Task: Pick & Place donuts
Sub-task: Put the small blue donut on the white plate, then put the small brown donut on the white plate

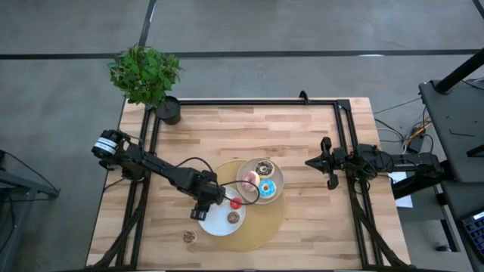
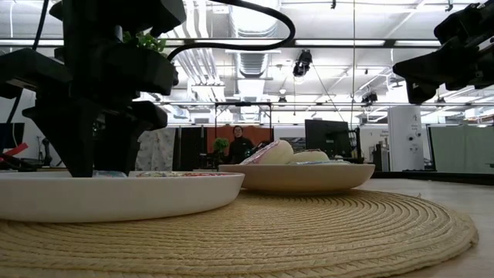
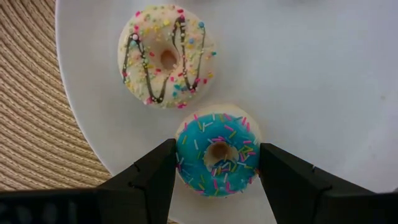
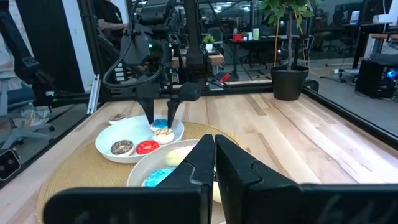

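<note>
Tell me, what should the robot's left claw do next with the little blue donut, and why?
Probably open and let go. The left gripper is closed with one finger on each side of the mini blue donut on the white plate, so opening should leave it there. The cream donut lies clear of the fingers.

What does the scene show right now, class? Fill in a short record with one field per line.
Left gripper: closed on the blue donut
Blue donut: on the white plate, beside a cream donut
Right gripper: shut, empty, above the table's right side
Beige plate: holds more donuts
Mat: under both plates
</note>
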